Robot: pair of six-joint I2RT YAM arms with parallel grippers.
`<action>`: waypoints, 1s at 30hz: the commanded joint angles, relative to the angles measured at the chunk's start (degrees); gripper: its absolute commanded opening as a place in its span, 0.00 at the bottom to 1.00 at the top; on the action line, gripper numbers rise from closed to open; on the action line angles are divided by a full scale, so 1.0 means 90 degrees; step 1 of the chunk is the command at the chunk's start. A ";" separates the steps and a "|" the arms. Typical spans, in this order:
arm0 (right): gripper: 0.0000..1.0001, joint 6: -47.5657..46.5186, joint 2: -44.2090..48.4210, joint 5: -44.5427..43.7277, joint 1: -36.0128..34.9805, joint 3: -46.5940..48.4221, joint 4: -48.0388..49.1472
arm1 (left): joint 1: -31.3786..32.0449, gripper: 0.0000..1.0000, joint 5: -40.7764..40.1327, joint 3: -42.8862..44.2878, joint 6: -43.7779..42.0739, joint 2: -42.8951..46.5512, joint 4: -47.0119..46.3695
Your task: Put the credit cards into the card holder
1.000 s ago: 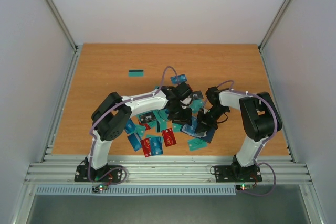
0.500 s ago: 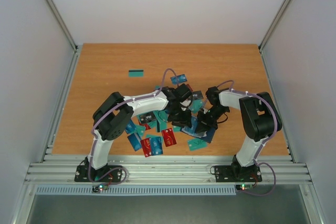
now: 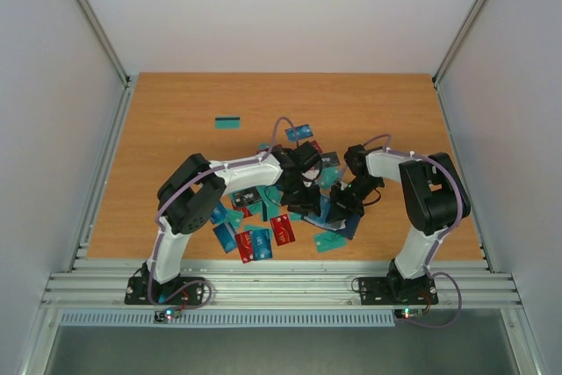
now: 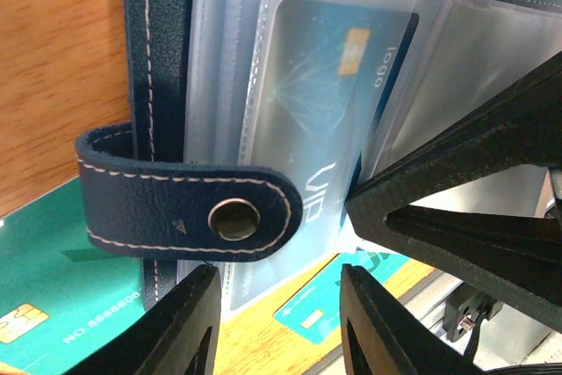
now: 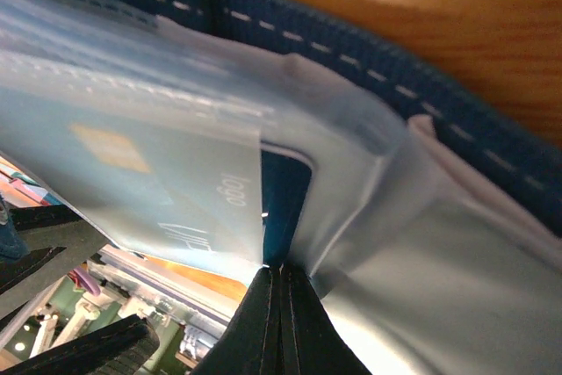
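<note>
Right gripper (image 5: 279, 277) (clamped) on card holder (image 5: 457, 122)

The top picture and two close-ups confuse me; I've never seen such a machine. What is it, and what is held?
Two robot arms, bolted at the table edge, each end in a two-finger gripper. The top picture looks down; each close-up comes from a wrist camera. Credit cards lie scattered on the table near the open card holder. The fingers of the left gripper flank a blue card in a clear sleeve; whether they grip is unclear. The right gripper is shut, its tip at a sleeve.
</note>
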State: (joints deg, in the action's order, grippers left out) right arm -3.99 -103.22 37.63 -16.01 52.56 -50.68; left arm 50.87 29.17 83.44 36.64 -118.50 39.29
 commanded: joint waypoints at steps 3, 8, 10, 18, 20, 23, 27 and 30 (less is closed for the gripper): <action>0.01 -0.0084 -0.0506 -0.0880 -0.0077 -0.0176 0.0601 | 0.0055 0.38 0.0047 0.0124 -0.0016 -0.0105 -0.0045; 0.01 -0.0075 -0.0534 -0.0853 -0.0077 -0.0105 0.0582 | 0.0104 0.38 -0.0015 0.0270 -0.0090 -0.0105 0.0066; 0.01 -0.0069 -0.0541 -0.0830 -0.0077 -0.0067 0.0564 | 0.0118 0.37 -0.0027 0.0322 -0.0097 -0.0105 0.0097; 0.01 -0.0065 -0.0528 -0.0804 -0.0066 0.0082 0.0472 | 0.0168 0.32 0.0006 0.0504 -0.0174 -0.0070 0.0057; 0.01 -0.0065 -0.0517 -0.0795 -0.0053 0.0119 0.0434 | 0.0175 0.31 0.0084 0.0486 -0.0165 -0.0088 -0.0015; 0.01 -0.0065 -0.0463 -0.0785 -0.0024 0.0144 0.0411 | 0.0187 0.29 0.0187 0.0427 -0.0160 -0.0089 -0.0157; 0.01 -0.0065 -0.0427 -0.0773 0.0004 0.0165 0.0386 | 0.0202 0.26 0.0242 0.0431 -0.0183 -0.0212 -0.0174; 0.01 -0.0069 -0.0401 -0.0748 0.0038 0.0157 0.0376 | 0.0233 0.23 0.0265 0.0453 -0.0226 -0.0293 -0.0173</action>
State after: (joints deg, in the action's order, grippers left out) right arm -4.67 -104.49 37.28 -16.05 54.30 -52.73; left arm 51.86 29.23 86.17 35.51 -118.91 40.62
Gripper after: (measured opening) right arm 0.019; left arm 0.246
